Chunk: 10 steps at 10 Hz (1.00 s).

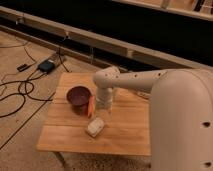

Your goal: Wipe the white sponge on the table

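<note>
The white sponge (95, 127) lies flat on the light-wood table (125, 135), near the front left of its middle. My arm reaches in from the right and bends down over the table. My gripper (103, 106) points down just behind the sponge, right beside the orange carrot (91, 106). It hangs a little above the table top and does not touch the sponge.
A purple bowl (78, 96) stands on the table's left side, with the carrot against its right. Black cables (20, 92) and a small black box (46, 66) lie on the floor to the left. A long low ledge (150, 55) runs behind the table.
</note>
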{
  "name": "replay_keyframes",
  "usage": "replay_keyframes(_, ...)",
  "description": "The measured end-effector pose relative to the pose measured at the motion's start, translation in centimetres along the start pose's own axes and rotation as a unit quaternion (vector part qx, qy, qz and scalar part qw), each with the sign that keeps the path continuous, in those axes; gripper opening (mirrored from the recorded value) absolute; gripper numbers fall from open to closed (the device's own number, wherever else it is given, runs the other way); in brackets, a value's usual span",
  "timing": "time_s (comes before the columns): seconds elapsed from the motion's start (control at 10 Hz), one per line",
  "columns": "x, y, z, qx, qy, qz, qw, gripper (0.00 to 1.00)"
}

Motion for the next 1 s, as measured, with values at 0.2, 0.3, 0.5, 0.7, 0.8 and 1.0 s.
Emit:
replay_keyframes(0.2,-0.2,-0.5,1.0,-0.011,0.011,-0.007,0.9998,0.65)
replay_keyframes(0.3,-0.4,-0.8,1.7,-0.020,0.020,-0.015,0.9995,0.65)
replay_keyframes(0.5,-0.6,-1.1,2.6,-0.032,0.029,-0.029,0.9986,0.65)
replay_keyframes(0.7,-0.9,-0.9,3.1,-0.053,0.035,-0.054,0.9965,0.65)
replay_keyframes(0.8,-0.8,-0.8,3.4,-0.061,0.038,-0.066,0.9952,0.65)
replay_keyframes(1.0,-0.6,-0.8,3.9,-0.078,0.049,-0.092,0.9915,0.65)
